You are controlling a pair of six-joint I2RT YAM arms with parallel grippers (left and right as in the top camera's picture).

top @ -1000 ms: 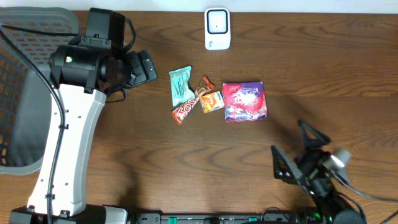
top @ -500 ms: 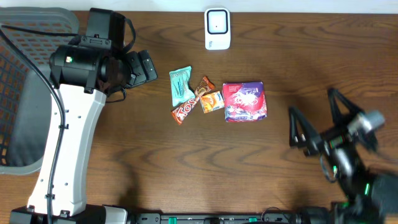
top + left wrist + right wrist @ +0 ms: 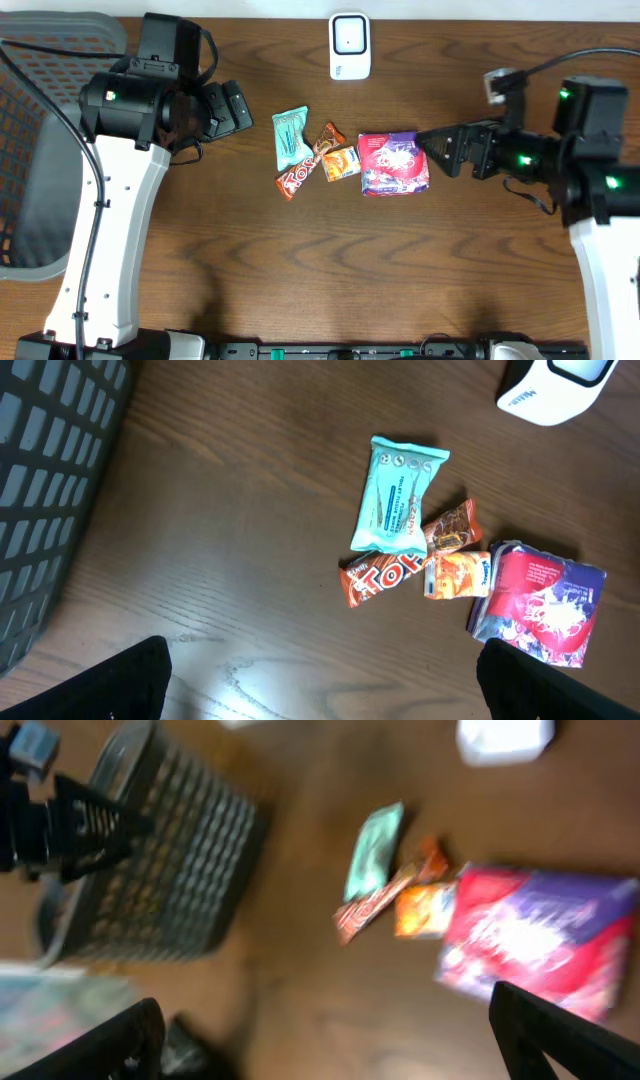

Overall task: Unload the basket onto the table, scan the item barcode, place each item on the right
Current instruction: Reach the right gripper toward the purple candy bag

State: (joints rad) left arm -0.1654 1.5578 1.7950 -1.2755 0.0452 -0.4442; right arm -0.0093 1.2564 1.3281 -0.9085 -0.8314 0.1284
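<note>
— Dark wooden table [image 3: 300, 260] lay under both your arms. Your right gripper [image 3: 437, 150] hovered over it with its jaws spread wide and nothing between them.

— Agreed. Straight off those fingertips, just beside them but not touching, you had the purple packet [image 3: 393, 163]. Through your right wrist camera it sat ahead of the jaws and over toward the right-hand finger, lying flat, though that view was blurred.

— Its outline gave you little to line up on. It was close to square, with no clear long axis, so I'd judge you would have had to take it by an edge.

— Farther along the same line, the orange packet [image 3: 341, 162] lay against the purple one's far edge. Past that you had the brown-red bar [image 3: 297, 180] and the mint-green packet [image 3: 290, 137].

— Your left gripper [image 3: 235, 108] was beyond that whole cluster, jaws equally wide and empty, with the mint-green packet nearest to it. For the purple packet your right arm was plainly the closer one.

— The white scanner [image 3: 349, 45] stood well apart, ahead of your right jaws and off to their right. Neither of us could tell which face of the packet carried the barcode.
</note>
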